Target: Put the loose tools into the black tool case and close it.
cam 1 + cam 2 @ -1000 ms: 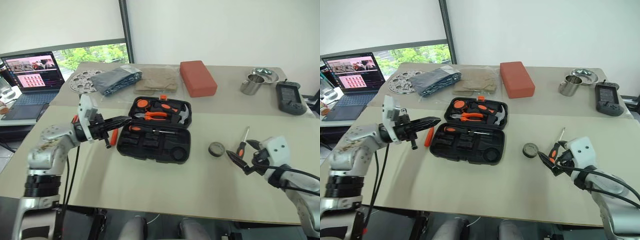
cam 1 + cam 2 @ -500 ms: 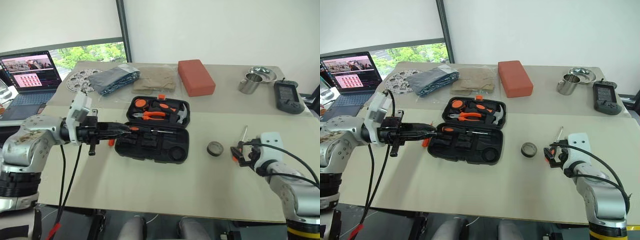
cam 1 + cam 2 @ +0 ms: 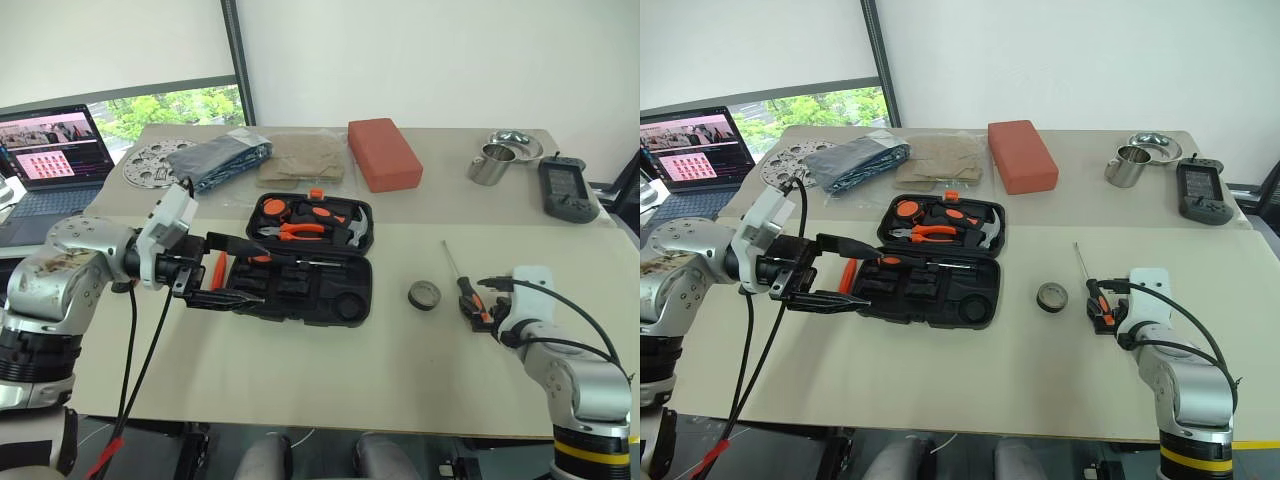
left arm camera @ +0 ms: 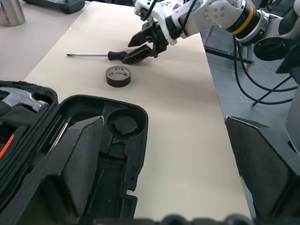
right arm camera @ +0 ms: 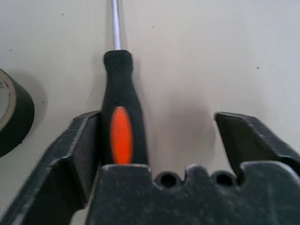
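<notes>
While my left gripper (image 3: pixel 240 272) hangs with its fingers spread wide and empty over the near left corner of the black tool case (image 3: pixel 300 262), the lid lies open beyond them and bare table stretches between my arms. Past the small dark tape roll (image 3: pixel 424 294), my right gripper (image 5: pixel 154 140) straddles the screwdriver (image 5: pixel 119 119), jaws apart, one finger against the handle, the other clear.

Left pincer (image 3: pixel 228 270) spread wide, pointing right; right pincer (image 5: pixel 159 140) apart, low.
</notes>
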### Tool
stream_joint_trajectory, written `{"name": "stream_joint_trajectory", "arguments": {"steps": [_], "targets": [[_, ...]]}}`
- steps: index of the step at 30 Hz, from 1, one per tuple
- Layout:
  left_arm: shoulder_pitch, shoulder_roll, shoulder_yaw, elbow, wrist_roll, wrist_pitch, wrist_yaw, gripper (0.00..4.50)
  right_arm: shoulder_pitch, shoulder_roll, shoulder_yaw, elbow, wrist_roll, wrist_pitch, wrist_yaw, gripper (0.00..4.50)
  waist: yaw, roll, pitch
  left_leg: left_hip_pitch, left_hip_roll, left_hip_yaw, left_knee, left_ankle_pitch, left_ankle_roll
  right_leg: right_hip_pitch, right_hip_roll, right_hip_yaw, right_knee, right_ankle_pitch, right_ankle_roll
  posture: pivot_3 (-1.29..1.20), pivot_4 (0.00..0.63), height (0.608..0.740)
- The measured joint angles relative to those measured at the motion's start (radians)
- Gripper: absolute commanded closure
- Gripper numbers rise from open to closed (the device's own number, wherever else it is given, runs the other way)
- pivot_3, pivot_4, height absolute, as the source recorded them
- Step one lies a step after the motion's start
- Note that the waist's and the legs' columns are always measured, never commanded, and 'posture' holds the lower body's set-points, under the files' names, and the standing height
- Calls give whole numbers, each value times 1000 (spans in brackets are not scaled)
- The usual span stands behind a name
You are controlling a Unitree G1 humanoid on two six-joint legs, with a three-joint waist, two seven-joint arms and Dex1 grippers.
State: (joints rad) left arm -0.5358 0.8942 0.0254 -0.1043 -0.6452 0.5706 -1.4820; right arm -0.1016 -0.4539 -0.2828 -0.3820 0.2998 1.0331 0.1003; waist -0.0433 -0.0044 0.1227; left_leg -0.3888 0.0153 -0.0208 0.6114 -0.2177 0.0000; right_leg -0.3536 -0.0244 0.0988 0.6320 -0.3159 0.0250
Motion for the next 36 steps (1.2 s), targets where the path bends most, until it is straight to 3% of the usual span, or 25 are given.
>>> {"name": "stream_joint_trajectory", "arguments": {"steps": [5, 7, 10, 15, 17, 25, 29, 36], "targets": [[5, 5, -1, -5, 15, -4, 7, 0, -2, 0, 11, -2, -2, 0, 10, 3114, 1, 0, 0, 0, 0, 0, 0, 0, 0, 0, -1, 0, 0, 0, 0, 0, 150, 740], [12, 5, 0, -7, 16, -5, 8, 0, -2, -3, 14, -2, -5, 0, 14, 3478, 2, 0, 0, 0, 0, 0, 0, 0, 0, 0, -1, 0, 0, 0, 0, 0, 150, 740], [35, 6, 0, -16, 16, -5, 10, 0, -3, -18, 16, 2, -11, -5, 29, 3478, 1, 0, 0, 0, 0, 0, 0, 0, 0, 0, -1, 0, 0, 0, 0, 0, 150, 740], [53, 8, 23, -17, 17, -20, 35, 0, -40, -100, 40, 39, -41, -172, 130, 3478, -4, 0, 0, 0, 0, 1, 0, 0, 0, 0, 1, 0, 0, 0, 0, 0, 150, 740], [70, 9, 46, -14, 22, -36, 61, 0, -64, -151, 86, 38, -41, -261, 230, 3478, -7, 0, 1, 1, 0, 1, 0, 0, 0, 0, 1, 1, 1, 0, 0, 0, 150, 740], [182, 47, 158, 13, 44, -50, 125, 0, -252, -180, 319, 87, -13, -513, 600, 3478, -11, 0, 2, 2, 2, -1, 0, 0, 0, -1, 1, -1, 3, 0, 0, 0, 150, 740], [263, 63, 236, 9, 51, -67, 147, 0, -380, -172, 468, 225, -88, -629, 723, 3478, -6, -2, 3, 4, 1, 0, 0, 0, 0, -1, -2, -2, 7, 0, 0, 0, 150, 740], [383, 77, 358, -18, 48, -67, 183, 0, -546, -39, 636, 507, -201, -770, 814, 3478, -2, -3, 4, 5, 2, -1, 0, 0, 0, -2, -3, -4, 11, 0, -1, 0, 150, 740]]}}
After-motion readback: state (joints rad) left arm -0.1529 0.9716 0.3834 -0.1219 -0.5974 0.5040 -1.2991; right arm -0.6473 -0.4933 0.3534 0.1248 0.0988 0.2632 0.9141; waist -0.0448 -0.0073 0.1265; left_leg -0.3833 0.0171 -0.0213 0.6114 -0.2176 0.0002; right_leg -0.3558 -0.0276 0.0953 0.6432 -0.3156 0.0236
